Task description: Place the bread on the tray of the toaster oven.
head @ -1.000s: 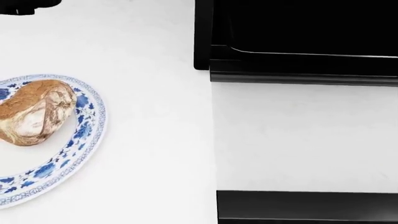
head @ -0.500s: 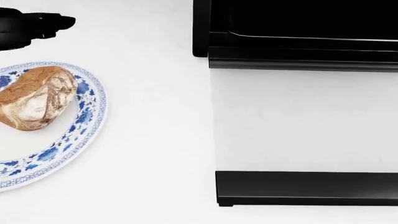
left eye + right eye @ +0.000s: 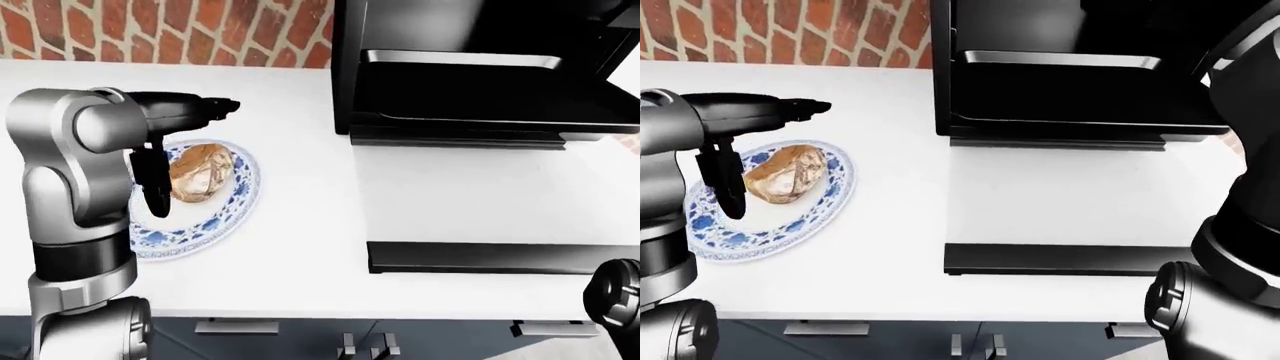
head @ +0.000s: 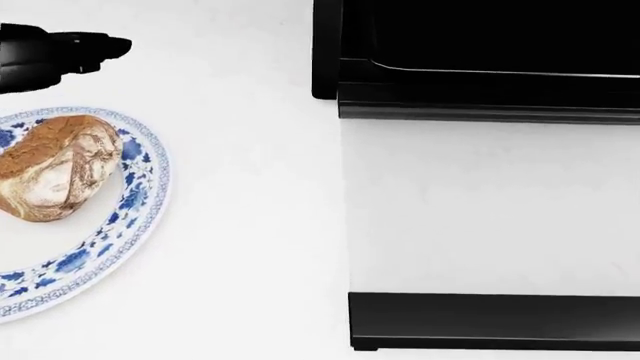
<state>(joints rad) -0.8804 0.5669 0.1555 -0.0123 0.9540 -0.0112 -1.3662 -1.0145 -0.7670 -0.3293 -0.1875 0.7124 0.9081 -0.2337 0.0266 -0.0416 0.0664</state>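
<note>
Bread (image 4: 55, 166) on plate (image 4: 142, 210), left hand (image 3: 165, 142) open above.

No readable text, label, brand, number or sign shows on anything in these views.

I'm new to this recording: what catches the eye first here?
A brown crusty bread loaf sits on a blue-patterned white plate at the left of the white counter. At right stands a black toaster oven, door folded down. The left robot hand hovers over the plate, fingers open.
</note>
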